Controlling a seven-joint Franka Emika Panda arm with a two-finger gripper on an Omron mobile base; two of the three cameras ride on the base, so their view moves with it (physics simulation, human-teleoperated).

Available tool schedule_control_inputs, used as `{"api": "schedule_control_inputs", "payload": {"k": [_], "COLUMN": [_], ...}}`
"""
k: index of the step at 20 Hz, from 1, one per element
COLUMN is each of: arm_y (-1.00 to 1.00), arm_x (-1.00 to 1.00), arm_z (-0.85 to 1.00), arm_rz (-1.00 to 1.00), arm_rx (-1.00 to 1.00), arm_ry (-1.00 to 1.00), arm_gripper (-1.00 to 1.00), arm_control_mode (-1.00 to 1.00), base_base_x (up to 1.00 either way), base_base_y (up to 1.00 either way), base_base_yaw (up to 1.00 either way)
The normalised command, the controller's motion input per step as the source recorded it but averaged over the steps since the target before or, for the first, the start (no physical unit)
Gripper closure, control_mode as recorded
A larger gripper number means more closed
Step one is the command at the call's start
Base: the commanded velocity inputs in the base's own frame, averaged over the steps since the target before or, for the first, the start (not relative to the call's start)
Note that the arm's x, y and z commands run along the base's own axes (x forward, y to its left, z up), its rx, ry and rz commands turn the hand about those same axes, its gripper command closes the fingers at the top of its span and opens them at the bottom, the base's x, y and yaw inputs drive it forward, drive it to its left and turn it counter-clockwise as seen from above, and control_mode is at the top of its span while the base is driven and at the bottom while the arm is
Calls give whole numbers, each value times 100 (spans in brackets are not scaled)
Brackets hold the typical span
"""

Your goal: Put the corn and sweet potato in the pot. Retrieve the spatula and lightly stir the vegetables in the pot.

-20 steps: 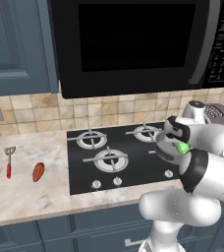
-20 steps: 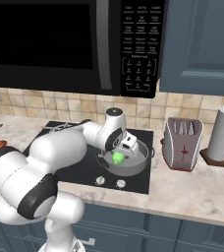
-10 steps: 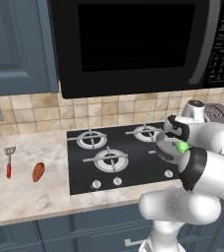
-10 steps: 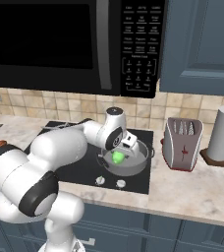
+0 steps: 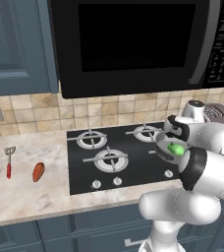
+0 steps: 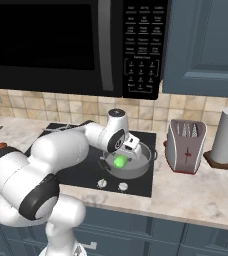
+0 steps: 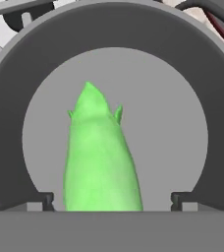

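Gripper [image 7: 109, 202] points down into the pot [image 7: 111, 54], its two dark fingertips [image 7: 46, 201] spread wide at either side of the corn [image 7: 100, 157] with a visible gap between each tip and the green husk, so nothing is pinched. From the hand camera the corn lies on the grey bottom of the pot, its pointed end aimed away from the fingers. In the right base view the corn [image 6: 120, 161] sits inside the pot [image 6: 136, 169], which rests on the stove [image 6: 81, 172] at its front right burner, with the gripper [image 6: 126, 148] just above it. From the left base view the stove [image 5: 116, 157] is the landmark: the sweet potato [image 5: 38, 172] lies on the counter [image 5: 25, 197] to the left of the stove, and the spatula [image 5: 9, 160] lies farther left of it, red handle toward the counter's front edge. A toaster [image 6: 186, 146] stands right of the stove, and a paper towel roll [image 6: 227, 136] stands beyond the toaster.
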Motion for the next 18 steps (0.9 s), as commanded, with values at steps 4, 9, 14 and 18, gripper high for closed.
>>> {"api": "schedule_control_inputs", "payload": {"k": [4,9,14,18], "arm_y": [0,3,40,59], "arm_x": [-1,-18,-50,-43], "arm_z": [5,23,47,35], "arm_rz": [0,0,1,4], "arm_rx": [0,0,0,0], "arm_ry": [0,-2,-6,-6], "arm_gripper": [-100,-100,-100,-100], "arm_control_mode": [-100,-100,-100,-100], "base_base_x": [0,0,0,0], "base_base_y": [0,0,0,0], "base_base_yaw": [0,0,0,0]}}
